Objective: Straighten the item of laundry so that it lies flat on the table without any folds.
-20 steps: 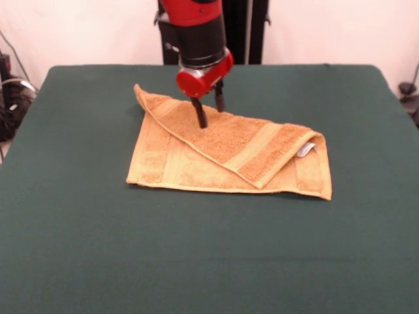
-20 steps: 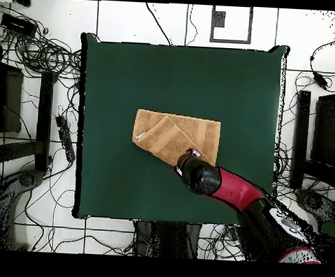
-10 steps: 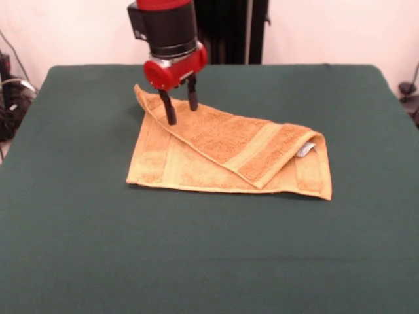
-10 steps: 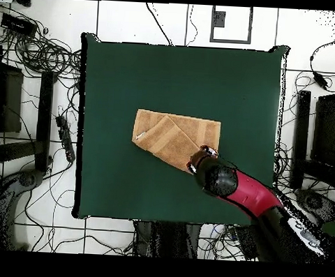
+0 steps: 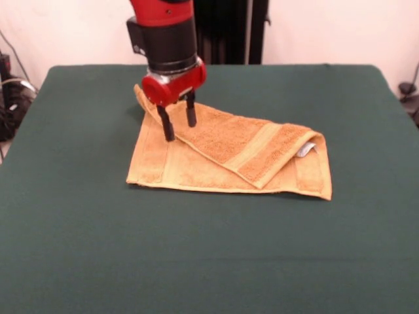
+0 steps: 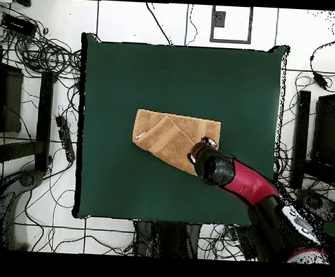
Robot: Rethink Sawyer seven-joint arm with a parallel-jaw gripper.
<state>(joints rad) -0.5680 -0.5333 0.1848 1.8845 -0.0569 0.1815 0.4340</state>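
Observation:
The item of laundry [image 5: 229, 154] is an orange-tan towel lying on the green table [image 5: 209, 261]. Its upper layer is folded diagonally over the lower one, with a raised corner at the far left and a white care tag [image 5: 306, 150] at the right fold. My gripper [image 5: 180, 131] is open and low over the towel's left part. Its fingers straddle the diagonal folded edge and hold nothing. In the overhead view the towel [image 6: 170, 134] lies near the table's [image 6: 180, 75] middle. The red arm [image 6: 238, 183] covers the towel's lower right corner and hides the fingers.
Cables and black equipment [image 6: 33, 88] lie on the floor around the table in the overhead view. More cables [image 5: 10, 98] show beyond the table's left edge in the front view.
In the front view the gripper has moved left from the towel's middle to its left part, then come nearer the camera, over the folded edge. It stays open. The towel has not moved.

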